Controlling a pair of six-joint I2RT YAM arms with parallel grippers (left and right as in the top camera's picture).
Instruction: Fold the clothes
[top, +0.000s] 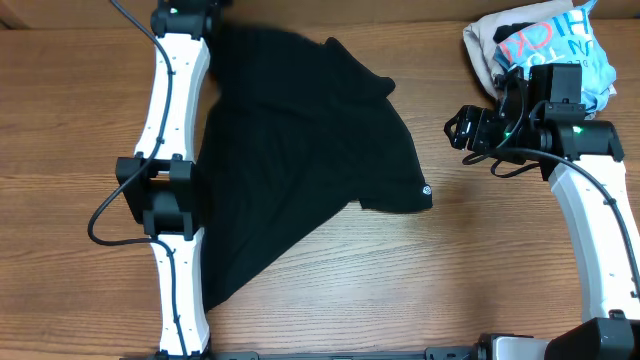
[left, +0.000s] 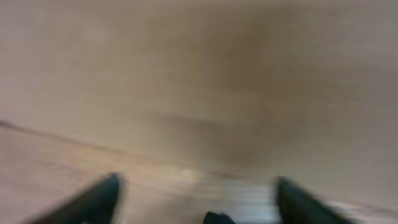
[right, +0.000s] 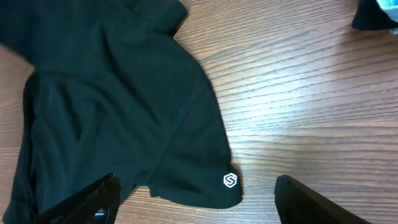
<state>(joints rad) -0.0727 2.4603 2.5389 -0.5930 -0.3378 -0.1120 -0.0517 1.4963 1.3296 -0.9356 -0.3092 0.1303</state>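
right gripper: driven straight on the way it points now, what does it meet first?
Likely the black shirt, at the sleeve corner with the white logo, lying just ahead between the open fingers of the right gripper. Depth is unclear; bare table lies beyond.

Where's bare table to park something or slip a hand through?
Bare wood: the wide patch between the black shirt and the right arm, the near-edge strip below the shirt, and the strip left of the left arm. Crowded: far right corner, where the garment pile sits beside the right gripper.
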